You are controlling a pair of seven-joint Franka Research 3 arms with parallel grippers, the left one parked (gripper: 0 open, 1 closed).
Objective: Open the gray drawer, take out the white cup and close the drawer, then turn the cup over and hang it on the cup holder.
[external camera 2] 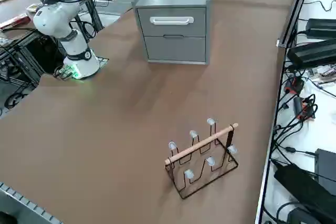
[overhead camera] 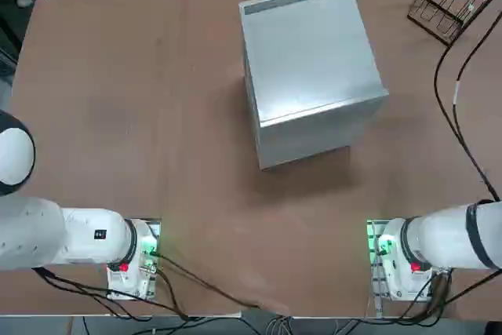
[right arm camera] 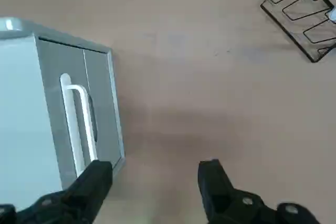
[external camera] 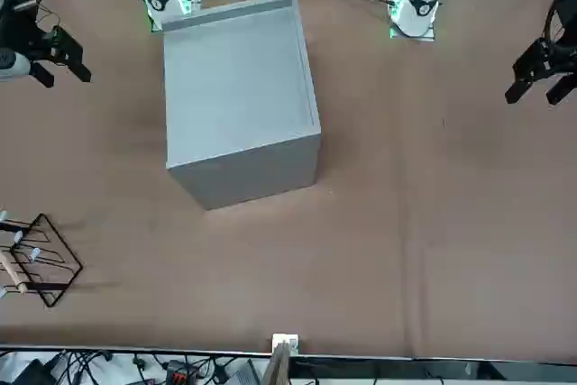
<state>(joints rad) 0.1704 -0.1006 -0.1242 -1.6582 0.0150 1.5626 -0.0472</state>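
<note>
My right gripper (right arm camera: 155,179) hangs spread and empty above the table (overhead camera: 118,115), beside the cabinet (overhead camera: 310,68). The gray drawer (external camera 2: 171,22) sits shut, contents hidden. The cup holder (external camera 2: 202,156) stands bare, well apart.

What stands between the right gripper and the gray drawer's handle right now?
Nothing visible. The right gripper hangs open above bare table, off to the side of the cabinet's front. The gray drawer is shut, its white handle exposed. The cup holder stands well apart.
</note>
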